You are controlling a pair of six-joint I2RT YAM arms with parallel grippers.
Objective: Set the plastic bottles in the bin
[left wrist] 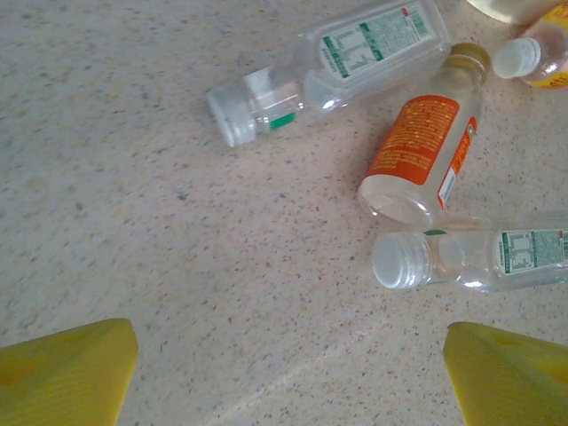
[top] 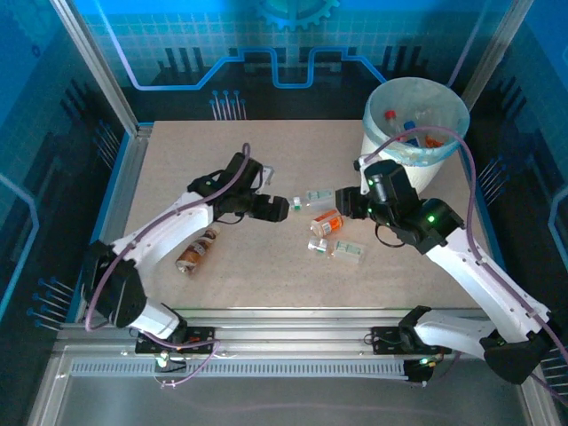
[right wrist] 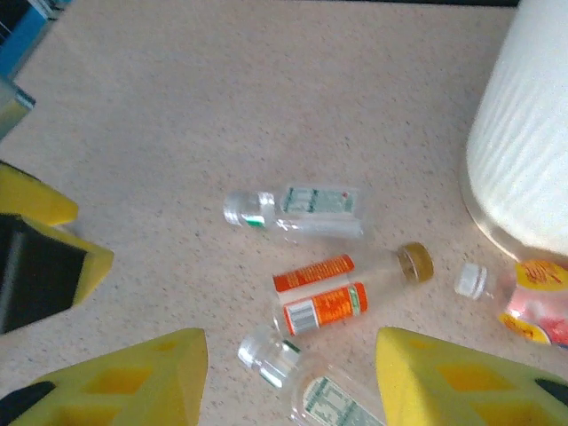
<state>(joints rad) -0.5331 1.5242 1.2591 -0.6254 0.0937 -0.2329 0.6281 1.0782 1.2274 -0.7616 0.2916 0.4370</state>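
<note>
Left claw [left wrist: 290,330] spread, empty | right claw [right wrist: 291,335] spread, empty | orange-label bottle [left wrist: 422,155] clear, lying flat (gold-capped)

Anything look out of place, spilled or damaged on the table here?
Nothing is spilled or broken. One stray: a brownish bottle lies on its side, partly under the left arm, apart from the cluster around the orange-labelled bottle in the middle. The bin stands upright.
</note>
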